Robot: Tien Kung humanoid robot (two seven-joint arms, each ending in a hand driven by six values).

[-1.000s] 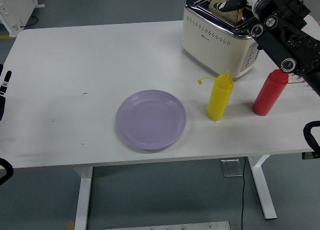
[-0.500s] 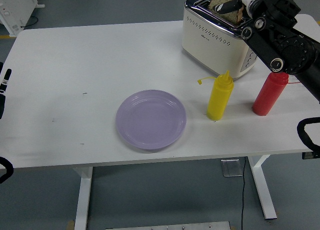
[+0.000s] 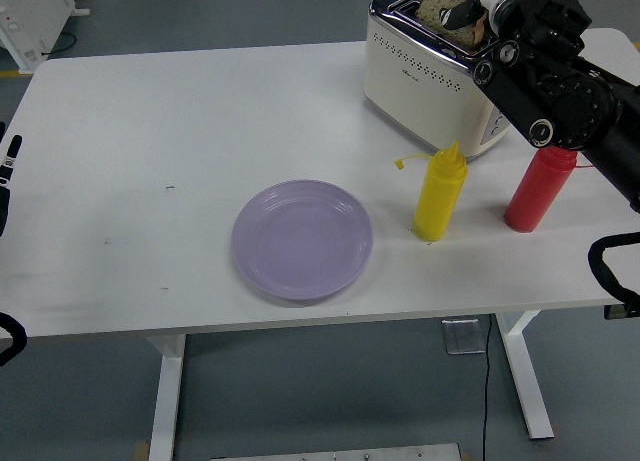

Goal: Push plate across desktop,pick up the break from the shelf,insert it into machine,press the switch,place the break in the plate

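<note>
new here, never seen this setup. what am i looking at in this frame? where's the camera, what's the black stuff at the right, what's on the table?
There is one view, taken from a camera high on a humanoid robot, looking forward and down over a white table. The near edge is at the bottom.

The bulky black shape at the upper right is the robot's right arm. Its right hand is at the top of a cream toaster, with fingers on a slice of bread that stands in the slot. The left hand rests at the left edge, barely in view.

On the table there are also an empty purple plate near the front, a yellow squeeze bottle to its right and a red squeeze bottle further right, partly behind the arm.
</note>
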